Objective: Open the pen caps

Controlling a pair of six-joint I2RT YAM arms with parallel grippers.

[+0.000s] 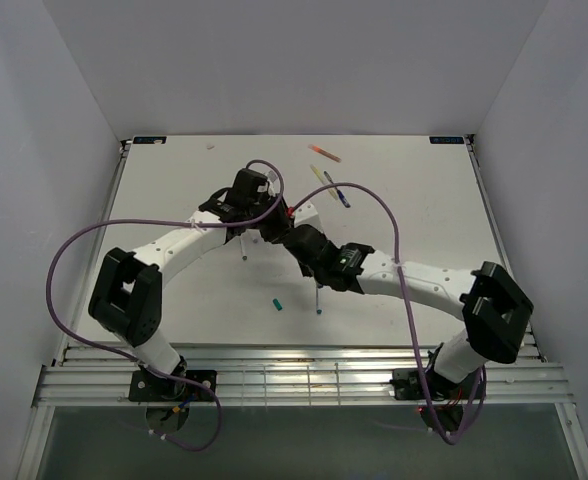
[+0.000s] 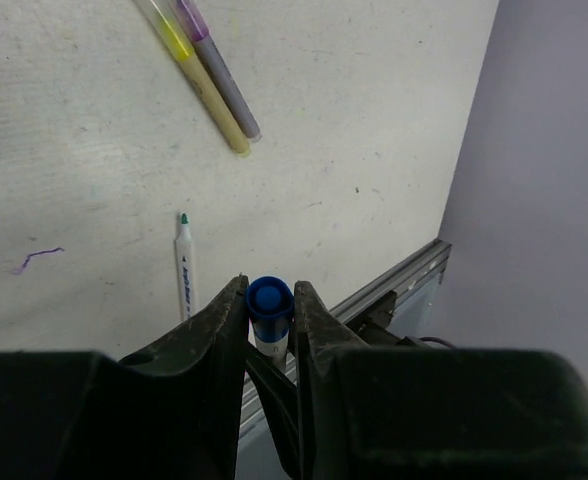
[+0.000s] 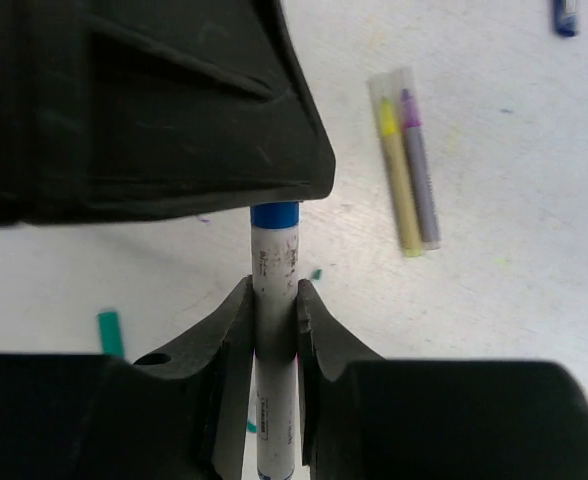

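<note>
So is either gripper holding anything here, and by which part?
One pen, held by both: the left gripper is shut on its blue cap, the right gripper on its white barrel.

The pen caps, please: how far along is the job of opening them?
Done: one teal cap lies loose, and a green-tipped pen lies bare. In hand: the left hand grips the blue cap, the right hand the white barrel. Left: the yellow pen and purple pen look capped.
</note>
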